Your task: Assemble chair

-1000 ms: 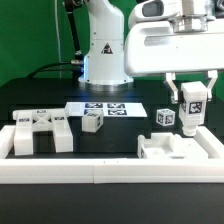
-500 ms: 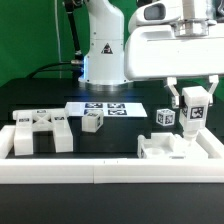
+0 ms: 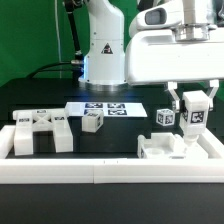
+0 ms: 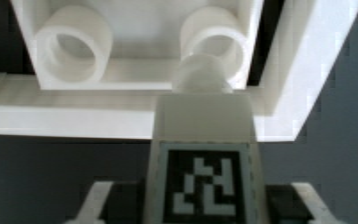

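a: exterior view first. what do you log?

b: i see the gripper point(image 3: 193, 104) at the exterior view's right, fingers closed on a tagged white chair post point(image 3: 195, 118), held upright above the seat block point(image 3: 170, 148). the seat block sits on the black table point(image 3: 40, 98), just inside the long white rail point(image 3: 110, 166).

a: other chair parts?

b: a small tagged cube point(image 3: 164, 118) stands just behind the seat block, beside the held post. another tagged cube point(image 3: 93, 122) lies near the middle. a cluster of chunky parts point(image 3: 40, 132) sits at the exterior view's left, against the rail's corner. the marker board point(image 3: 103, 108) lies flat behind the middle cube, in front of the arm's base point(image 3: 103, 55).

a: wrist view?

b: the post point(image 4: 206, 150) fills the near field, its tag facing the camera, dark finger pads point(image 4: 101, 198) on either side of it. its far tip looks close to the seat block point(image 4: 158, 60), which shows two round sockets. i cannot tell whether the tip touches the block.
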You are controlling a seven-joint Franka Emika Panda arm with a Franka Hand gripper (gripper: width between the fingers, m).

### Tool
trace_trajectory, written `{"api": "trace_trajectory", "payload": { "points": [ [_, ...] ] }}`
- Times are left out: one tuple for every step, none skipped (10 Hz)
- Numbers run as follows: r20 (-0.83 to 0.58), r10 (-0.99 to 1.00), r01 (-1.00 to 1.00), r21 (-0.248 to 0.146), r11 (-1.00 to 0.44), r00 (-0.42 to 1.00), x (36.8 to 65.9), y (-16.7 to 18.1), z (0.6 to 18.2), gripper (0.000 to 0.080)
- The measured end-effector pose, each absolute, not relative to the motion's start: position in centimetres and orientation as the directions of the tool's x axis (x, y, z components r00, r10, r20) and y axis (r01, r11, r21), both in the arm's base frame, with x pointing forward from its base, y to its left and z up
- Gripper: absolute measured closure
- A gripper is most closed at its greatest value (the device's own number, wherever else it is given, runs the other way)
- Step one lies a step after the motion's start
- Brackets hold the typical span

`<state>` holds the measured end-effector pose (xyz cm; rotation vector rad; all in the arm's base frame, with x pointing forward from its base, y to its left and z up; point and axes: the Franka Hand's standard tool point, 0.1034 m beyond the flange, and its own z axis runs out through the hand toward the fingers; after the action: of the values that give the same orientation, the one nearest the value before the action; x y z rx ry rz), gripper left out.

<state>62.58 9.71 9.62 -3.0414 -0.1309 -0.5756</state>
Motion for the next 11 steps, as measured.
{"api": "trace_trajectory", "payload": {
  "points": [
    [0.365,0.076,0.093,-0.027,-0.995,0.928,62.6,9.8,9.4,0.0509],
    [0.361,0.077,0.092,-0.026,-0.995,0.929,62.6,9.8,9.0,0.0509],
    [0.357,0.078,0.093,-0.026,-0.995,0.931,62.5,9.9,8.7,0.0509],
    [0.356,0.079,0.095,-0.026,-0.995,0.931,62.5,9.9,8.6,0.0509],
    [0.357,0.08,0.096,-0.026,-0.995,0.931,62.5,10.0,8.6,0.0509],
    [0.363,0.081,0.097,-0.026,-0.995,0.928,62.7,10.1,8.5,0.0509],
    [0.36,0.082,0.098,-0.026,-0.995,0.929,62.6,10.2,8.3,0.0509],
    [0.358,0.084,0.1,-0.026,-0.995,0.93,62.5,10.3,8.1,0.0509],
    [0.355,0.085,0.101,-0.026,-0.995,0.931,62.4,10.4,7.9,0.0509],
    [0.351,0.087,0.103,-0.025,-0.994,0.932,62.2,10.5,7.7,0.0509],
    [0.35,0.089,0.104,-0.025,-0.994,0.932,62.1,10.6,7.5,0.0509]
  ]
}}
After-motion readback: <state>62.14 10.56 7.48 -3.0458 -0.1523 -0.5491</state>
